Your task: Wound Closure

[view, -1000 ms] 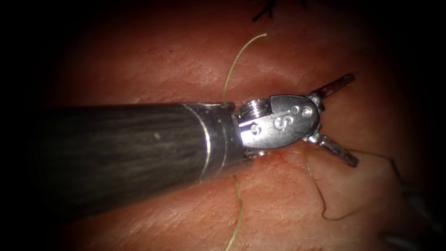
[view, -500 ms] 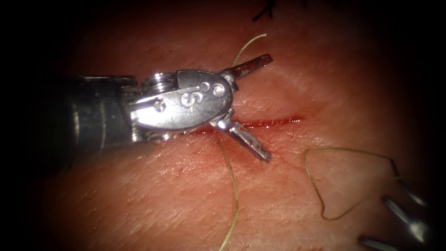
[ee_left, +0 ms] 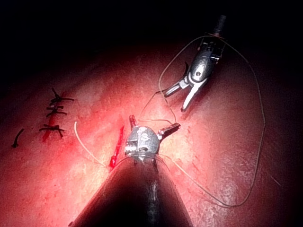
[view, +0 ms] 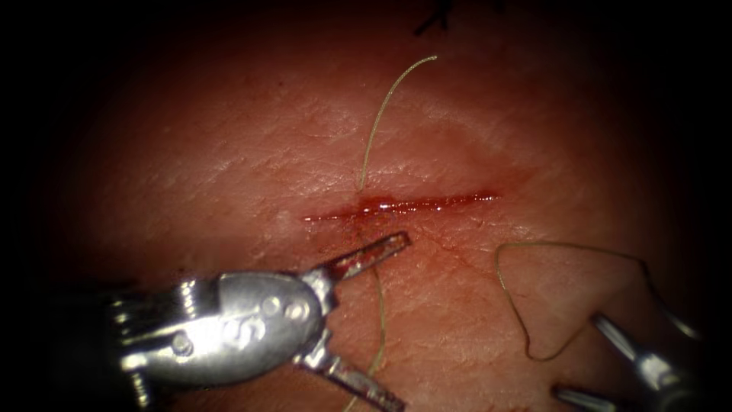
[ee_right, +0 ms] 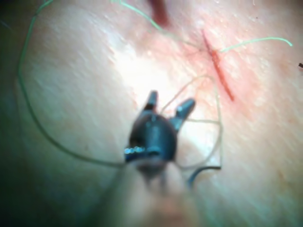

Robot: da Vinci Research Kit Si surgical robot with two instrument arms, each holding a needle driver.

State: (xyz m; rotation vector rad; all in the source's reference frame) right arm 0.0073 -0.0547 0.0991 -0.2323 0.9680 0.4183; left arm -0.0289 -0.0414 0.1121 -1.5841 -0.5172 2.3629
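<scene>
Both tools' fingers spread, empty, left tool, right tool, thread through cut

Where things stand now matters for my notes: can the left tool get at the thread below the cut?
Probably yes. The left tool has its jaws open, holding nothing, and the thread runs right between them on bare tissue, with nothing lying across it.
</scene>
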